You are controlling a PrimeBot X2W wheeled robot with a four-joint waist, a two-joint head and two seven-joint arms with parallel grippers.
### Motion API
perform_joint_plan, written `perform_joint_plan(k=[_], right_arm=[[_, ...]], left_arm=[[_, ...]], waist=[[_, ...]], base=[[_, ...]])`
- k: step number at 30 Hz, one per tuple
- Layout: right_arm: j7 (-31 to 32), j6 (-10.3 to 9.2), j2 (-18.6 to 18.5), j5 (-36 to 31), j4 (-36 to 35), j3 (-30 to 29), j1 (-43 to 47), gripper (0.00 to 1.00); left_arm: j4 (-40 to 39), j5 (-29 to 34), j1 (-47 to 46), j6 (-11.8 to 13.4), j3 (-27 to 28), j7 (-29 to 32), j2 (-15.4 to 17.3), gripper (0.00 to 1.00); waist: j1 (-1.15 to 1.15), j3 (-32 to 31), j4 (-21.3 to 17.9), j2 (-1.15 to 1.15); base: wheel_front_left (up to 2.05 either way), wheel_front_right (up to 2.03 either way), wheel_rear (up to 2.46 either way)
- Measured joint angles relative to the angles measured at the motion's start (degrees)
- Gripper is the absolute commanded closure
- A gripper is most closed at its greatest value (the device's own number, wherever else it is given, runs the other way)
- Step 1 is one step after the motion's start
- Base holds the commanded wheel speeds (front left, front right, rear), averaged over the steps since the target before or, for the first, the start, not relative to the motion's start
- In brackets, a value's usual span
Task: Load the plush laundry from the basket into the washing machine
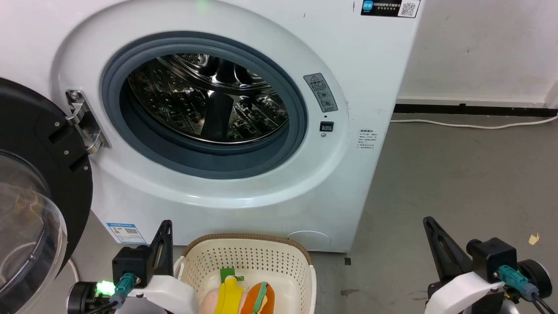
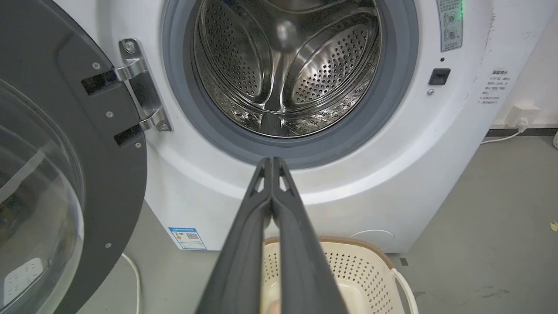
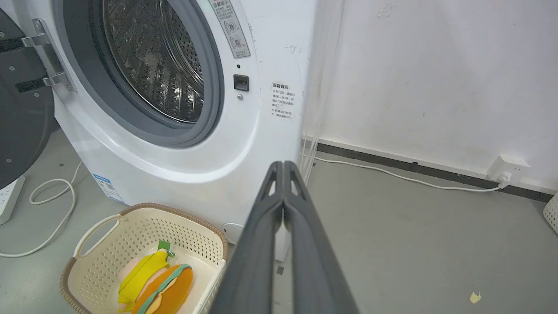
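The white washing machine stands with its black-framed glass door swung open to the left and its steel drum bare. On the floor in front sits the cream basket, holding the yellow-clothed doll and the orange burger plush side by side. My left gripper is shut with nothing in it, raised just left of the basket and pointing at the porthole. My right gripper is shut too, held over the bare floor to the right of the basket.
A white cable runs along the black skirting at the back right. Another cable and a power strip lie on the floor left of the machine. A small yellow scrap lies on the grey floor at the right.
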Motion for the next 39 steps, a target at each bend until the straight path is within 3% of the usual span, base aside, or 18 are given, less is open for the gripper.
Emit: perform_joint_plan(k=[8,9,25,39], right_arm=[[0.00,0.00,0.00,0.01,0.00,-0.02,0.00,1.00],[0.00,0.00,0.00,0.03,0.00,0.00,0.01,0.00],[-0.80,0.00,0.00,0.68,-0.23,-0.40,0.03,0.00],[-2.58,0.00,0.00,2.36,-1.60,-0.55,-0.09,0.00]], left_arm=[[0.00,0.00,0.00,0.00,-0.02,0.00,0.00,1.00],[0.00,-0.01,0.02,0.01,-0.01,0.00,0.00,0.00],[0.02,-0.04,0.04,0.08,-0.78,-0.81,0.00,0.00],[3.87,-0.27,-1.30,-0.78,-1.51,-2.57,0.48,0.00]], waist=[[0.00,0.00,0.00,0.00],[0.00,0.00,0.00,0.00],[0.00,0.68,-0.24,0.00],[0.01,5.26,-1.94,0.00]], base=[[0.00,0.00,0.00],[0.00,0.00,0.00],[0.00,0.00,0.00],[0.00,0.00,0.00]])
